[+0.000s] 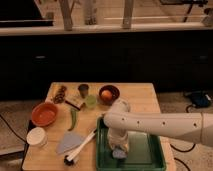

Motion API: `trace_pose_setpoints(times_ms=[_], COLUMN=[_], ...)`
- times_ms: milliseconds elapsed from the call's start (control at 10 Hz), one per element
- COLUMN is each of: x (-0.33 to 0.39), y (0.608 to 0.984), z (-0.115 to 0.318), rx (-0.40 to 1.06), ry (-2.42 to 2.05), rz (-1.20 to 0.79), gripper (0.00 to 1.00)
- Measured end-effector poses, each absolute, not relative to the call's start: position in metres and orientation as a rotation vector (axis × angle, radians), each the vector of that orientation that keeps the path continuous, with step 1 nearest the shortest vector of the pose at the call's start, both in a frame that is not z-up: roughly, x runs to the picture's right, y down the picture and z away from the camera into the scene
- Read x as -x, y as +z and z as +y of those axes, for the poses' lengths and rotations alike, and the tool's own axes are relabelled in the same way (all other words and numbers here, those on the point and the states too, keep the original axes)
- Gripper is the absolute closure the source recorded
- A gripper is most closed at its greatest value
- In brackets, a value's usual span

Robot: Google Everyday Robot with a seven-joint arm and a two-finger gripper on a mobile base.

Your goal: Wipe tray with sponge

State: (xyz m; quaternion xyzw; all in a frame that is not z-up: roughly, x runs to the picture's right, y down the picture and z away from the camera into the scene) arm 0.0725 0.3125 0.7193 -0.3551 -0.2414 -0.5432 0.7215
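The dark green tray (146,151) lies at the front right of the wooden table (142,102). The small pale blue-grey sponge (118,154) rests on the tray's left part, near its front left corner. My gripper (118,148) hangs from the white arm that comes in from the right. It points straight down, is shut on the sponge, and holds it against the tray floor. The arm's wrist hides part of the tray's back edge.
Left of the tray lie a white-handled brush (81,147) and a flat grey-blue cloth (67,143). Further left are an orange bowl (44,113) and a white cup (36,136). Behind are a green pod (73,119), a green cup (90,101) and a dark bowl holding an orange (109,93).
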Motion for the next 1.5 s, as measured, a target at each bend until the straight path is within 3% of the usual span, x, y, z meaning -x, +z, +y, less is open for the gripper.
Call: trace_pose_setpoints(times_ms=[400, 800, 1200, 1500], x=[-0.133, -0.173, -0.126, -0.072], y=[0.723, 0.747, 0.755, 0.742], z=[0.318, 0.292, 0.282, 0.298], rx=[0.814, 0.83, 0.823, 0.814], ry=[-1.114, -1.021, -1.094, -1.223], rz=[-0.499, -0.435, -0.447, -0.502], gripper=[1.0, 1.0, 1.0, 1.0])
